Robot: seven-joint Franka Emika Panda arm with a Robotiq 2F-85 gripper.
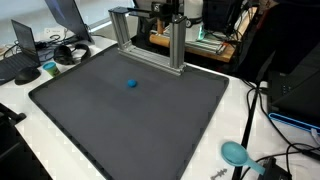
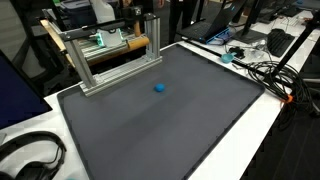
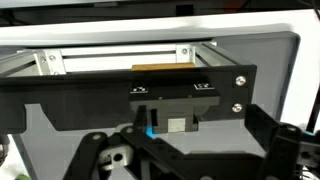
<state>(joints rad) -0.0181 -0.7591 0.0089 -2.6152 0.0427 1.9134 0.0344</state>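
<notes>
In an exterior view a ball (image 1: 131, 84) is seen lying on the mat (image 1: 120, 135), near the frame (image 1: 150, 45) but apart from it; no gripper is made out. In an exterior view the ball (image 2: 158, 88) is shown small, round, plain blue, and is judged prone to rolling. In the wrist view the gripper (image 3: 185, 158) is found spread fully wide, nothing held, and a blue speck, probably the ball, is glimpsed beyond the frame (partly hidden by a plate (image 3: 100, 90)). An approach is judged in hand; next the frame must be cleared and the jaws lowered around the ball.

Bright, even indoor light, hardly any shadows. Everything's low-res and soft, and the pincer (image 3: 190, 140) up close looks blurry.
</notes>
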